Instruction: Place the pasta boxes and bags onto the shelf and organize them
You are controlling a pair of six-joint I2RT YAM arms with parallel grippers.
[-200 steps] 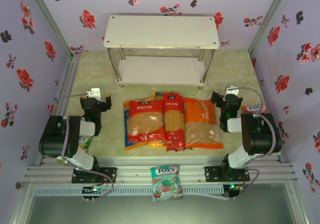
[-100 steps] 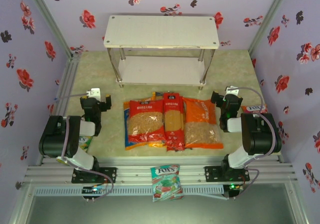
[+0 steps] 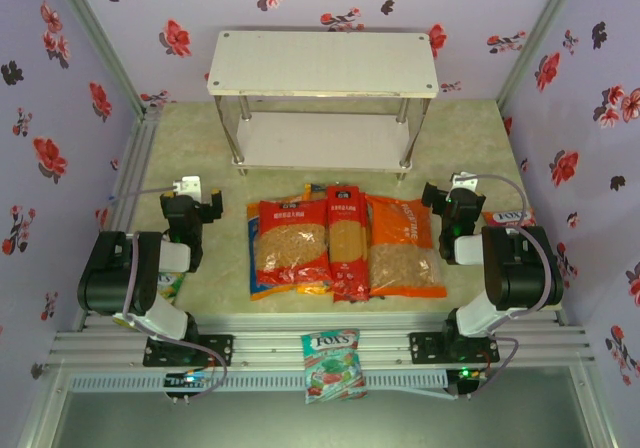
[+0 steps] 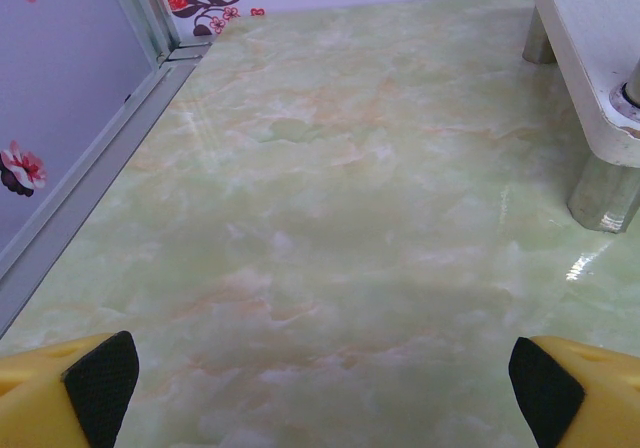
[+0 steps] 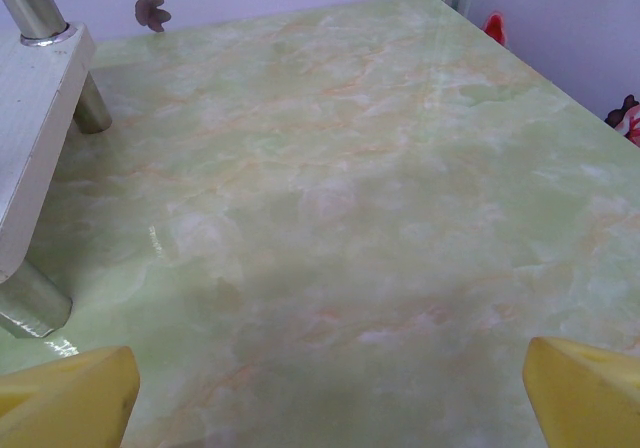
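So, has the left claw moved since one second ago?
No. In the top view the left claw sits at the same distance from the front left leg of the shelf as before, with no shift either way.

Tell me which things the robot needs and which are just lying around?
For the job: shelf, red bag, red spaghetti pack, orange bag.
Just lying about: FOX'S candy bag on the front rail, second candy bag by the right arm.

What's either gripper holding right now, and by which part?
Nothing. The left gripper and right gripper are both open over bare table. The pasta packs lie between the arms, apart from both.
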